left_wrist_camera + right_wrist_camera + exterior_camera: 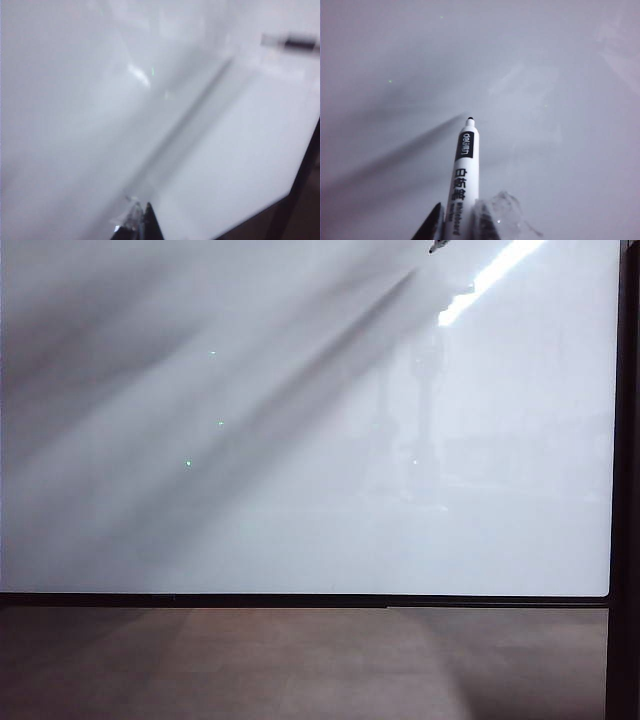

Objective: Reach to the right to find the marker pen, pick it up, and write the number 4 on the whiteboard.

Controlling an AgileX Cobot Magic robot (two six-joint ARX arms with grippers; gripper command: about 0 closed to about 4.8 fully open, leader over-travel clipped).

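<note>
The right gripper (455, 227) is clenched on the marker pen (463, 172), a slim white plastic barrel with black lettering and a small black nib. In the right wrist view the two dark fingers pinch the barrel near its rear, at the lower centre of the frame, so that most of the pen juts forward, which keeps the bulky jaws clear of the writing surface. The nib points at the whiteboard (300, 490), a large glossy white panel in a thin black frame, and the pen's grey shadow runs right up to the nib, so I judge the tip to be touching or just off the board; the picture cannot settle which. No stroke of the number 4 is visible anywhere, so the writing looks not yet begun.

In the exterior view the board fills nearly the whole frame above a strip of brown-grey surface (300, 670). Only a tiny dark speck at the upper edge, right of centre, may be the pen's tip; both arms are cut off above the frame, leaving just their broad diagonal shadows.

The left gripper (137, 225) shows only as a dark wedge and a pale, clear scrap at the bottom edge of the blurred left wrist view, so I cannot tell whether it is spread or closed. A smeared dark bar at that view's upper right is probably the marker.
</note>
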